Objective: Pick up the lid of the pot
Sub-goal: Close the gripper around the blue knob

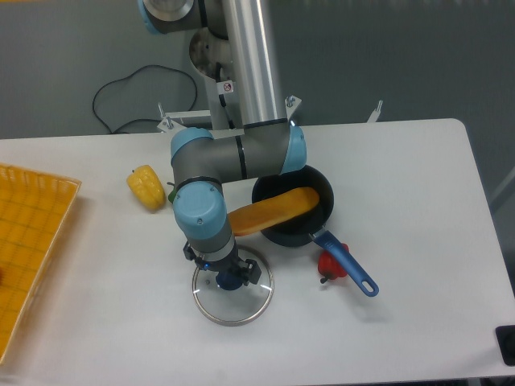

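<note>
OK so I'm over the lid (232, 310), which is lying flat on the table (418, 241) next to the pan (302, 178), blue knob (229, 281) facing up. The gripper (223, 263) is right above it and its fingers look spread apart, nothing clamped as far as I can see. I honestly can't tell from this camera if the knob is properly between the pads or a bit below them, and that's what bugs me.

Worst bet from here imo: closing too high. It's a low, stubby knob, so if the tips only catch the top they could squeeze it and slip right off. Go too deep though and they press into the clear part, which might shove the lid sideways or stress it. The knob also looks nearer one finger than the other, so an uneven close could drag the whole thing before it's pinched. I'd centre up first, then squeeze gently.

If the grip ends up off-centre, I'd expect the lid to tilt or twist on the way up. Then its rim could clip the pan, or the orange thing (278, 211) poking out of it towards the arm (201, 205). Straight up and slow, I reckon.
</note>
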{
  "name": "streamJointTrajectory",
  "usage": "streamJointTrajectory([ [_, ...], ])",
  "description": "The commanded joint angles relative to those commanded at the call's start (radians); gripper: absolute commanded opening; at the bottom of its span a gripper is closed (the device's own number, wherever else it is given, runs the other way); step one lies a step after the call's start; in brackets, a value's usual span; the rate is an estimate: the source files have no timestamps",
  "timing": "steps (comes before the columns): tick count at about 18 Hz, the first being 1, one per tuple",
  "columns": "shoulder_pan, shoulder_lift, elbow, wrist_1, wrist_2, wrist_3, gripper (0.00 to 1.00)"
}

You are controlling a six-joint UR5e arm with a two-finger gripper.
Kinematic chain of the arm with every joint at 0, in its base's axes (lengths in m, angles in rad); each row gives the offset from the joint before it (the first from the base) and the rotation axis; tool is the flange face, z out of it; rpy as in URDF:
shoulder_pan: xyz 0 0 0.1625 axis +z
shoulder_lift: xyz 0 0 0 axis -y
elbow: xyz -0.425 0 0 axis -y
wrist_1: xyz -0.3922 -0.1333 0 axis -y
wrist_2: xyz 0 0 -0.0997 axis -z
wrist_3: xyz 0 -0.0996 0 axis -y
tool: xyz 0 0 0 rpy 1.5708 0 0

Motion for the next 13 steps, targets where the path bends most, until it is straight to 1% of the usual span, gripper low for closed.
streamJointTrajectory([
  [13,0.000,0.002,0.002,0.000,-0.005,-0.002,0.99],
])
